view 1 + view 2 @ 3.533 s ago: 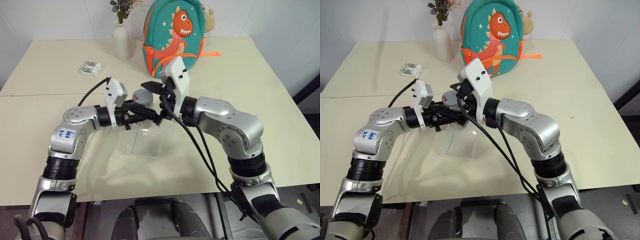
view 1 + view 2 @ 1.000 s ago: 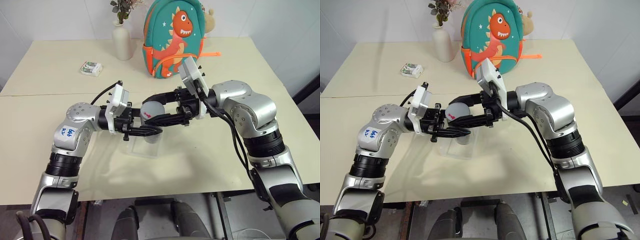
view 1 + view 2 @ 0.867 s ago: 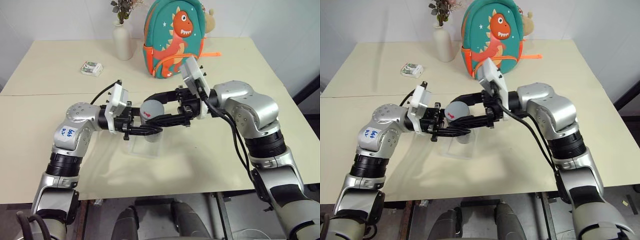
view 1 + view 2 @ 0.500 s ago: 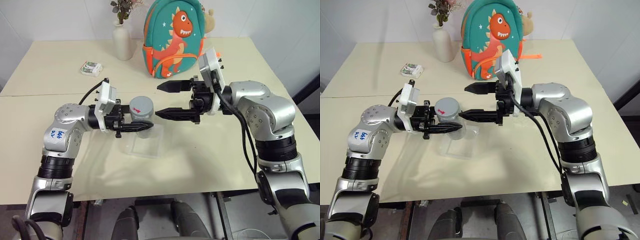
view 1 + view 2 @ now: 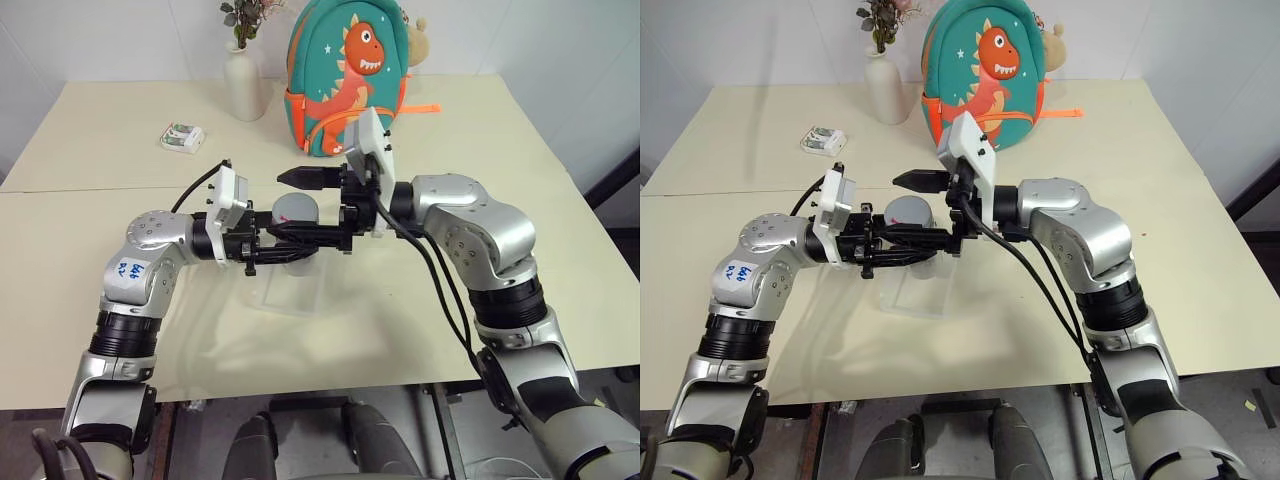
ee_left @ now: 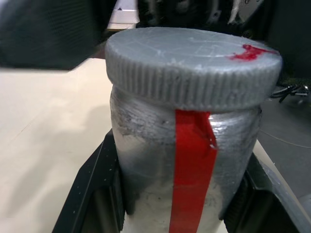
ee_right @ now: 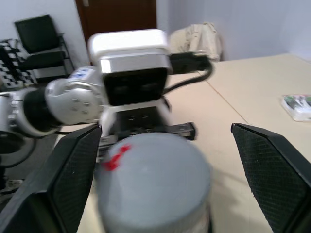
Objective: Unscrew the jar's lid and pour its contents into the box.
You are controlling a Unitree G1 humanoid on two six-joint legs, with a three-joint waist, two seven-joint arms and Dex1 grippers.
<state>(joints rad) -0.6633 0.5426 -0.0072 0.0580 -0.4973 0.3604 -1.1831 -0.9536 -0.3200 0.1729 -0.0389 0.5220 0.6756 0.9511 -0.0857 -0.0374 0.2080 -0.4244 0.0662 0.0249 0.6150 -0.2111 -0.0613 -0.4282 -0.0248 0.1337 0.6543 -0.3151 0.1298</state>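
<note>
The jar (image 6: 160, 184), silvery with a red stripe down its side, is held upright above the box (image 5: 300, 297), a clear shallow tray on the table. My left gripper (image 5: 285, 250) is shut on the jar's body, a black finger (image 6: 92, 189) pressed to each side. The grey lid (image 5: 296, 208) with its small red mark sits on top of the jar. My right gripper (image 5: 287, 206) reaches in from the right, open, its fingers (image 7: 73, 179) standing apart on either side of the lid without touching it. The contents are hidden inside the jar.
A dinosaur backpack (image 5: 350, 75) stands behind the arms and a white vase (image 5: 243, 85) to its left. A small white-green packet (image 5: 182, 136) lies at the far left. Bare tabletop (image 5: 380, 320) lies in front of the box.
A second ago my right gripper was shut on the lid. It opened, drew off to the right, then came back and now straddles the lid, open. The left gripper kept hold of the jar.
</note>
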